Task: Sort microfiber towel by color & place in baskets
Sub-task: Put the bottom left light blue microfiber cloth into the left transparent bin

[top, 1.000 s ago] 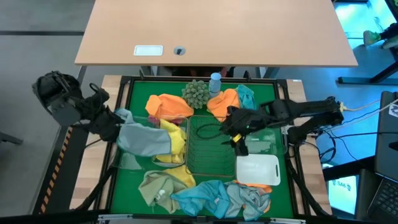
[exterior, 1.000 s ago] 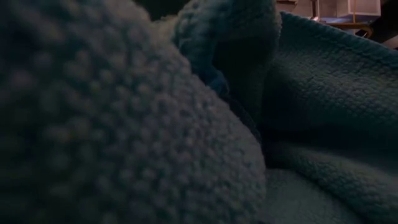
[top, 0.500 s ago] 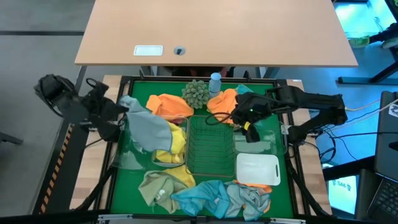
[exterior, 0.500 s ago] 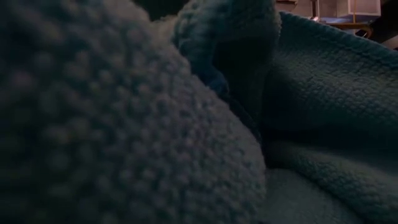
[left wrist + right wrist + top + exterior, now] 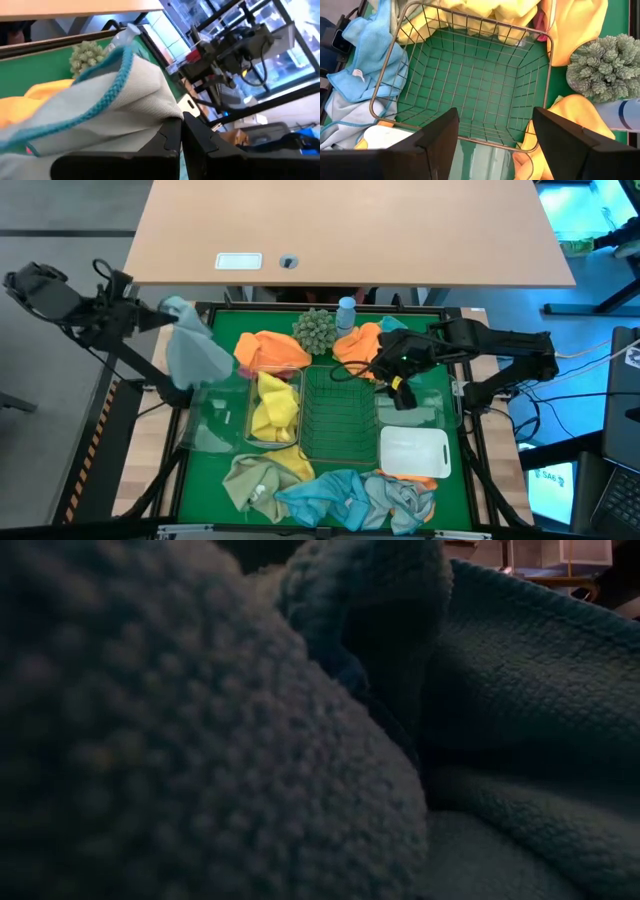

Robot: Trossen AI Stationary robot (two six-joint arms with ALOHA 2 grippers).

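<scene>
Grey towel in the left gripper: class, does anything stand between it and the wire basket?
Yes. The grey towel hangs from the left gripper past the tray's left edge; the clear bin of yellow towels lies between it and the empty wire basket.

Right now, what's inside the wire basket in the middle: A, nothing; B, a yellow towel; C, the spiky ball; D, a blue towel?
A: the right wrist view looks into the wire basket and shows only bare mesh over the green mat.

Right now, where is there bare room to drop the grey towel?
The wire basket is empty, and so is the clear bin left of the yellow towels. The front edge is crowded with towels.
</scene>
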